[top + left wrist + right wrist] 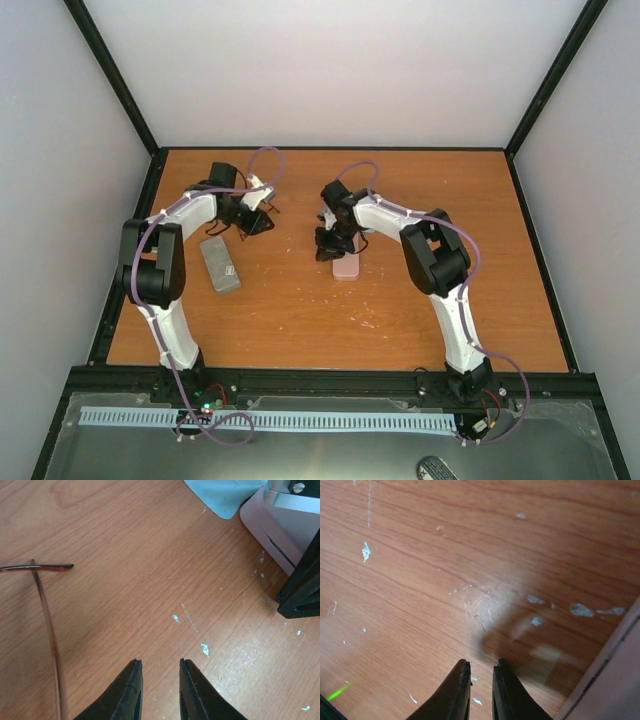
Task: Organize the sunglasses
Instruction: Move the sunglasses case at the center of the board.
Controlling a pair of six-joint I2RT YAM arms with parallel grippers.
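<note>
Surface of scuffed wood carries a grey case and a pink case; left tool hovers narrow, empty; right tool narrow too, empty, beside the pink case; brown wire sunglasses lie flat near the left tool

The table is orange-brown wood grain, smooth but scuffed with pale flecks. The sunglasses look like thin, glossy brown wire. The blue cloth looks soft and matt.
</note>
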